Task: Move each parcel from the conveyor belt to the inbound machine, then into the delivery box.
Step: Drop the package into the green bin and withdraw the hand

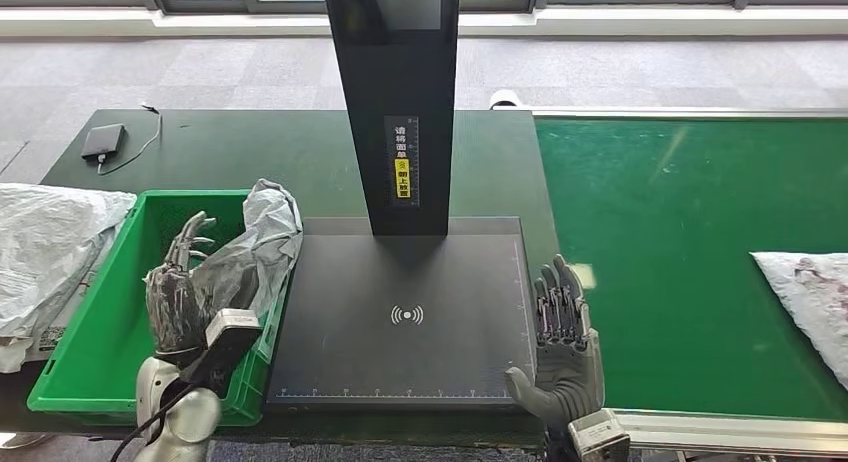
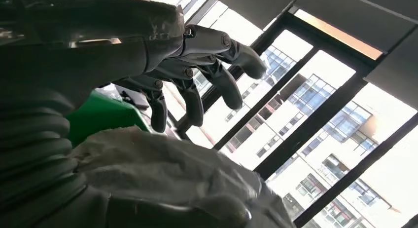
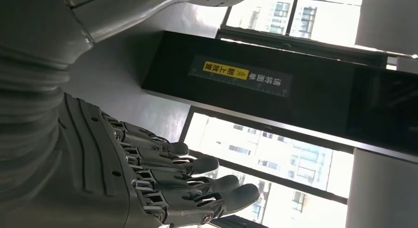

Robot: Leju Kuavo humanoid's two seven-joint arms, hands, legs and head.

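A crumpled grey parcel (image 1: 255,247) lies draped over the right wall of the green delivery box (image 1: 100,322), partly inside it. My left hand (image 1: 178,287) is in the box right beside the parcel, its fingers spread and pointing up. In the left wrist view the parcel (image 2: 162,173) leans against the palm of that hand (image 2: 148,45), whose fingers (image 2: 192,97) stand away from it. My right hand (image 1: 563,347) is held flat and empty at the right edge of the inbound machine's plate (image 1: 400,282). A second pale parcel (image 1: 812,294) lies on the conveyor belt (image 1: 680,242) at the far right.
The machine's black column (image 1: 395,102) rises behind the plate; its yellow label (image 3: 222,70) appears in the right wrist view. Pale plastic bags (image 1: 50,242) are heaped left of the box. A dark device with a cable (image 1: 103,140) lies at the table's back left.
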